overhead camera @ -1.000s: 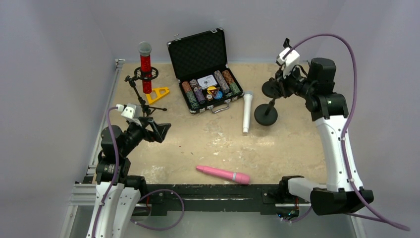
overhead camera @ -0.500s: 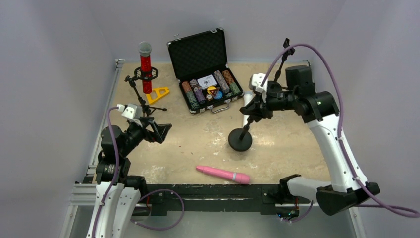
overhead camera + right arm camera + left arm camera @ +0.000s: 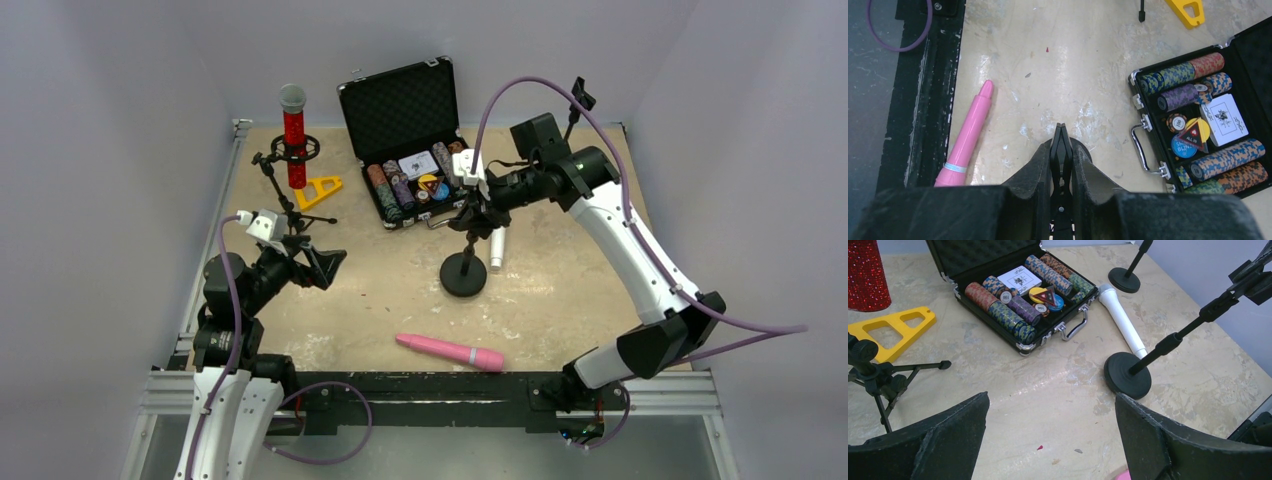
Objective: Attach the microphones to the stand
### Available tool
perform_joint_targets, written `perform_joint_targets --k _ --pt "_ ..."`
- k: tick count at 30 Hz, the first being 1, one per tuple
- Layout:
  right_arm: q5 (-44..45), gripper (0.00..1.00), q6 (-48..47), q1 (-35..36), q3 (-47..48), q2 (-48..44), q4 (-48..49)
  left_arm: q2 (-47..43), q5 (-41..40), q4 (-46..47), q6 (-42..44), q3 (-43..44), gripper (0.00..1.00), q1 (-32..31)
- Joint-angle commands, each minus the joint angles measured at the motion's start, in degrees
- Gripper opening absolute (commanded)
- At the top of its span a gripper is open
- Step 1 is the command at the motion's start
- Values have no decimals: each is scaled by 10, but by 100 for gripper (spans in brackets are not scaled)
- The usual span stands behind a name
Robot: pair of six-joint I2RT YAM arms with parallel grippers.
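clamps the thin rod of the round-base stand [image 3: 463,277] in the right gripper [image 3: 1061,131], base just beside the lying white microphone [image 3: 496,252]. spreads the left gripper [image 3: 1050,405] wide, holding nothing. pink microphone [image 3: 450,351] flat near the front edge; red microphone [image 3: 293,140] upright in the tripod stand [image 3: 281,190].

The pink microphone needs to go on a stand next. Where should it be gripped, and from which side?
Grip the pink microphone mid-handle, from straight above, closing across its width: it lies flat on the table, and the handle is slimmer than the head.
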Motion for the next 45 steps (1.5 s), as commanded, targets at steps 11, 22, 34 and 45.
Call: perform_joint_targets --k 11,22,34,45 --pt "10 51 41 3 19 -25 2 8 52 47 3 -3 99 -3" --pt "-18 68 47 -19 -17 -160 -34 21 196 156 -47 -34 98 -6" --pt "-152 99 30 -140 -445 -439 153 79 161 69 -5 -10 98 -201" --pt "-209 99 49 -223 -548 -464 220 133 63 17 62 -10 96 -360"
